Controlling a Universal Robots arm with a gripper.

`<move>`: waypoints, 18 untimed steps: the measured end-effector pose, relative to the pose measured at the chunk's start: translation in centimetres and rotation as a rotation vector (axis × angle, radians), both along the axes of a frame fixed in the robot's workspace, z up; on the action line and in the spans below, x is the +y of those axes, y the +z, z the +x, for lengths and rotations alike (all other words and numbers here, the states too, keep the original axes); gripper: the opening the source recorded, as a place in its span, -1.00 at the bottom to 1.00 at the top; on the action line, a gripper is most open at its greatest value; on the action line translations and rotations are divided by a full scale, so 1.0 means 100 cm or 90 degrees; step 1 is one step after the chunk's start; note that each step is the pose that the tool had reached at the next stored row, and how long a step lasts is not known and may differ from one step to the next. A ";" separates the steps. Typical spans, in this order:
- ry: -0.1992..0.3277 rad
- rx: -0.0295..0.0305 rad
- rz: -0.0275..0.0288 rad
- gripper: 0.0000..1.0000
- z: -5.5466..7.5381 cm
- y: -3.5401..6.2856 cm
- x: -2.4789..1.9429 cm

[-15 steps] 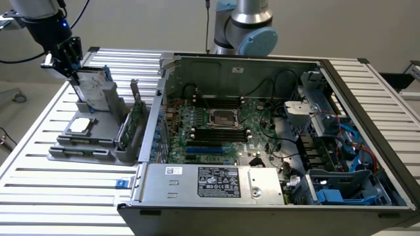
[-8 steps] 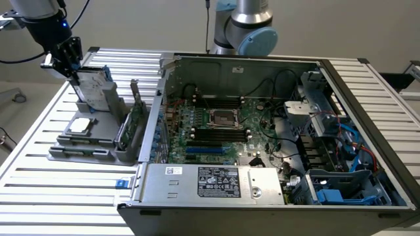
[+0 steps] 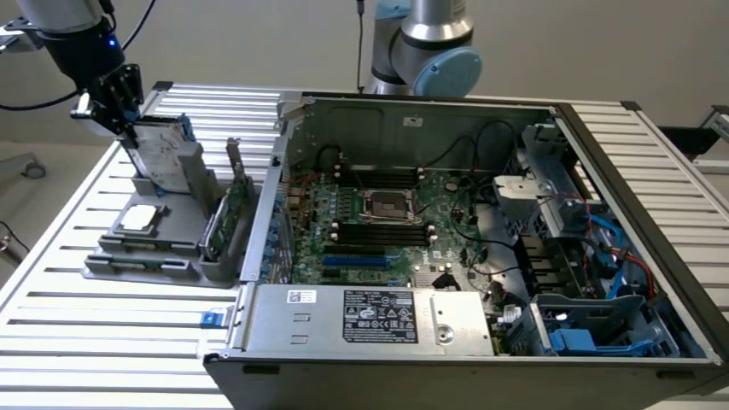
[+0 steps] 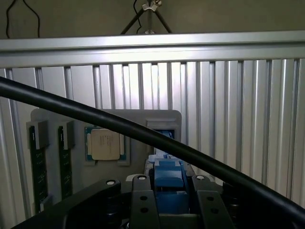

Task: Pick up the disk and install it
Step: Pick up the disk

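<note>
While the disk [image 3: 163, 154] stands upright at the grey holder [image 3: 148, 256] on the exterior view's left, well apart from the open computer case [image 3: 456, 380], the gripper [image 3: 125, 120] clamps its top edge, with the blue carrier [image 4: 167, 177] between the fingers [image 4: 140, 200].

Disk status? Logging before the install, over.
Gripper clamped on disk. Disk upright at holder, outside the case. Nothing blocking above it.
</note>
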State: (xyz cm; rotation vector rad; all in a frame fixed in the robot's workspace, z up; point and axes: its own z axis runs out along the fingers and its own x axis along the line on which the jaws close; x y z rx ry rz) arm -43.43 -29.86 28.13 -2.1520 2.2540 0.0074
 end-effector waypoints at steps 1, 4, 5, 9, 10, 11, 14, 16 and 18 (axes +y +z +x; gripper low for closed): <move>0.000 0.0000 0.0000 -0.34 0.000 0.0000 0.0000; 0.000 -0.0002 0.0000 -0.34 0.000 0.0034 0.0000; 0.000 -0.0001 0.0000 -0.34 0.000 0.0073 0.0000; 0.000 0.0000 0.0000 -0.34 0.000 0.0253 0.0000; 0.000 0.0001 0.0000 -0.34 0.000 0.0299 0.0000; 0.000 0.0000 0.0001 -0.34 0.000 0.0344 0.0000; 0.000 0.0000 0.0000 -0.34 0.000 0.0483 0.0000; 0.000 0.0001 0.0000 -0.34 0.000 0.0573 0.0000; 0.000 0.0001 0.0000 -0.34 0.000 0.0666 0.0000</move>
